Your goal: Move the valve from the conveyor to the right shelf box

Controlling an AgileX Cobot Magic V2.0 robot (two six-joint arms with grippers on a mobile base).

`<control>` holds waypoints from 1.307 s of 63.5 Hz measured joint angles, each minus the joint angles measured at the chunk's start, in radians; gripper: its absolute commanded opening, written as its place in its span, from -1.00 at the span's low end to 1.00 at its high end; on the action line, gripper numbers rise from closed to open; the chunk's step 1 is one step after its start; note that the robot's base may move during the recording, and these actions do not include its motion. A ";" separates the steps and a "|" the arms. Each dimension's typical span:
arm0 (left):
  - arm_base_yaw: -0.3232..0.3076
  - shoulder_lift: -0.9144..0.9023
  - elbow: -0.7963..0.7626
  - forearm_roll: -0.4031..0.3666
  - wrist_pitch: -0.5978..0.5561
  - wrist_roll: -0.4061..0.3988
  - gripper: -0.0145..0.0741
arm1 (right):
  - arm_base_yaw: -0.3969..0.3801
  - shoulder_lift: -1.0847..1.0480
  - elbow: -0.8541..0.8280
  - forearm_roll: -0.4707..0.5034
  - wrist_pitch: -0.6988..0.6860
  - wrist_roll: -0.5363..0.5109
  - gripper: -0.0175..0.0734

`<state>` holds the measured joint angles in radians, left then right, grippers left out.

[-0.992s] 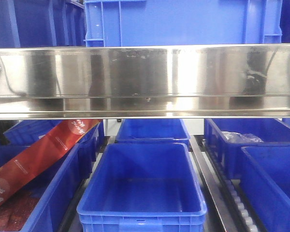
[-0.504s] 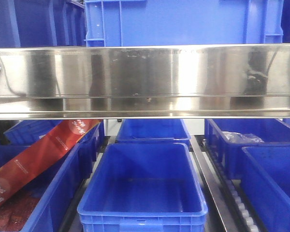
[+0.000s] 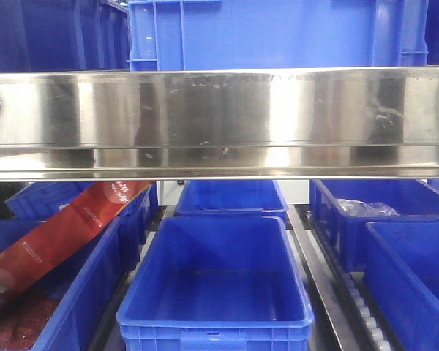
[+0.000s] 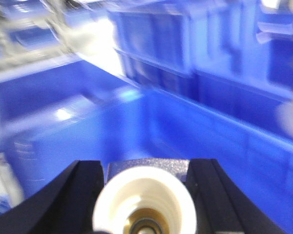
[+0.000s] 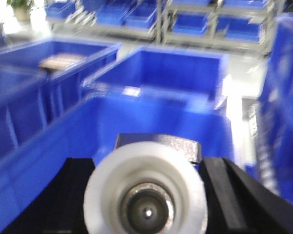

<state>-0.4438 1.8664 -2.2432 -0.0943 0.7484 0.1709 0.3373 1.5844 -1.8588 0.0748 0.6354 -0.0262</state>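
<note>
The valve and the conveyor are out of view in every frame. My left gripper (image 4: 145, 202) carries a cream suction cup (image 4: 142, 195) between two black side pieces and hovers over the inside of a blue box (image 4: 195, 141); the picture is blurred. My right gripper (image 5: 145, 197) has a white suction cup (image 5: 144, 192) and hangs above another blue box (image 5: 136, 117). Nothing sits on either cup. In the front view neither gripper shows; blue shelf boxes (image 3: 406, 248) stand at the right under a steel shelf rail (image 3: 219, 121).
An empty blue box (image 3: 216, 274) sits in the middle of the lower shelf, with another (image 3: 230, 196) behind it. A red printed band (image 3: 66, 230) leans across the left boxes. A roller track (image 3: 366, 314) runs between middle and right boxes. More racks of blue bins (image 5: 195, 19) stand far off.
The front view is almost the same. The red band's lower end has sunk slightly, and reflections on the steel rail have shifted a little.
</note>
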 measured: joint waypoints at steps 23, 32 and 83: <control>-0.007 0.180 -0.006 0.005 -0.001 0.002 -0.88 | 0.005 0.187 0.000 0.000 0.017 0.000 -0.77; -0.007 0.197 -0.006 0.004 -0.001 0.002 -0.38 | 0.005 0.211 0.000 0.000 0.046 0.000 -0.24; -0.005 -0.040 -0.015 -0.003 0.110 0.002 -0.62 | 0.005 -0.073 -0.008 0.000 0.128 0.000 -0.88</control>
<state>-0.4493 1.8266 -2.2586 -0.0975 0.8589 0.1727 0.3418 1.5113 -1.8665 0.0748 0.7630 -0.0262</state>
